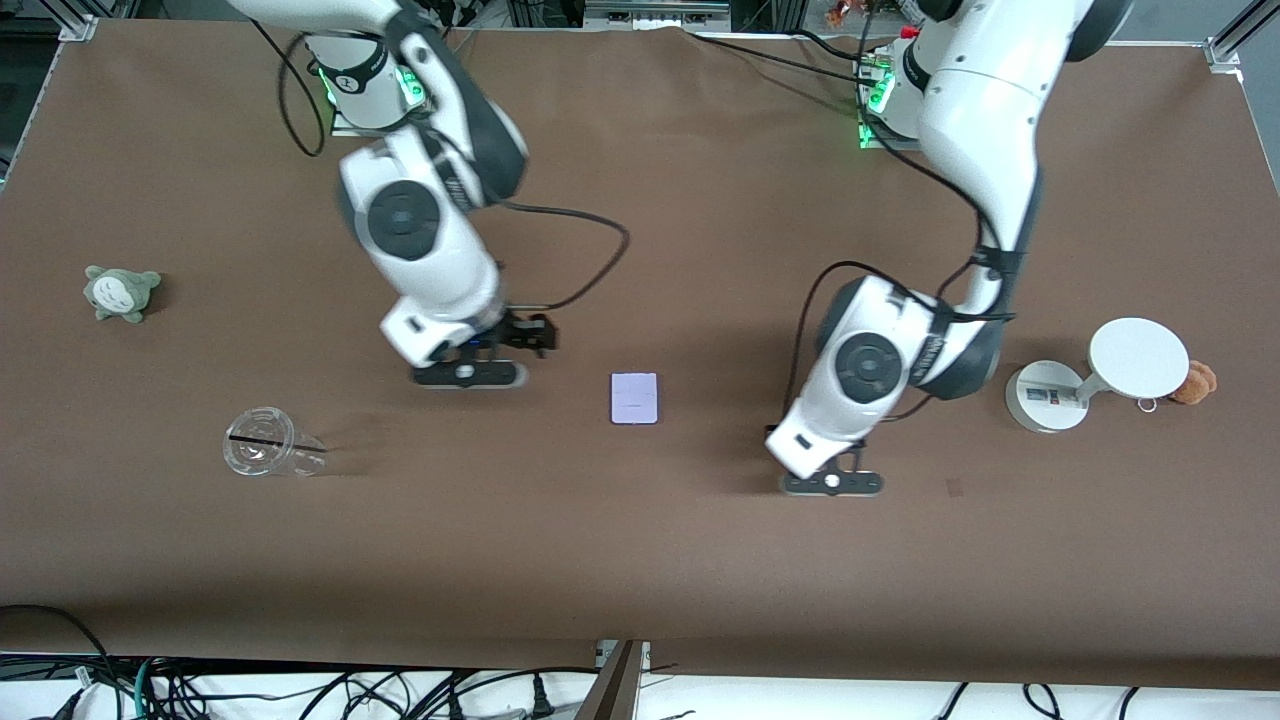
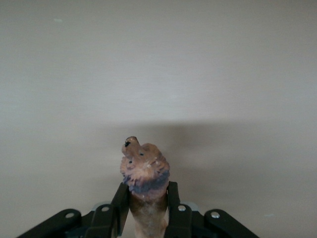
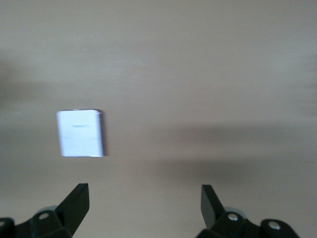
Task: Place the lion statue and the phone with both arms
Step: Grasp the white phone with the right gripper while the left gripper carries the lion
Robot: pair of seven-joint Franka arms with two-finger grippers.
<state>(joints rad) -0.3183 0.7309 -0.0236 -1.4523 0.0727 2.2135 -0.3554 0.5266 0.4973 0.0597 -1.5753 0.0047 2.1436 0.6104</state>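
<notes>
**Holding the lion, with the phone flat on the table**

Sitting at the left edge of the front view, a small grey-green plush toy (image 1: pixel 121 292) rests on the brown table cover (image 1: pixel 640 560). Lower in the frame, a clear plastic cup (image 1: pixel 268 455) lies on its side.

Left of centre, the right arm reaches down from the upper left of the frame, and the right gripper (image 1: pixel 470 374) hangs over bare table. In its wrist view the two dark fingers (image 3: pixel 74 204) stand wide apart with nothing between them, and the phone shows ahead of them on the cover.

At the middle of the front view lies the phone (image 1: pixel 635 398), a small flat pale lavender rectangle with rounded corners, face up and apart from both grippers.

Right of centre, the left arm comes down from the upper right, and the left gripper (image 1: pixel 832 483) hangs over bare table. Its wrist view shows the fingers (image 2: pixel 120 204) clamped on the lion statue (image 2: pixel 145 177), a small brown figurine with a darker mane, its head poking out past the fingertips.

Near the right edge stands a white round-based stand with a disc (image 1: pixel 1095 378), and a fuzzy orange-brown plush (image 1: pixel 1196 382) sits just beside the disc.
</notes>
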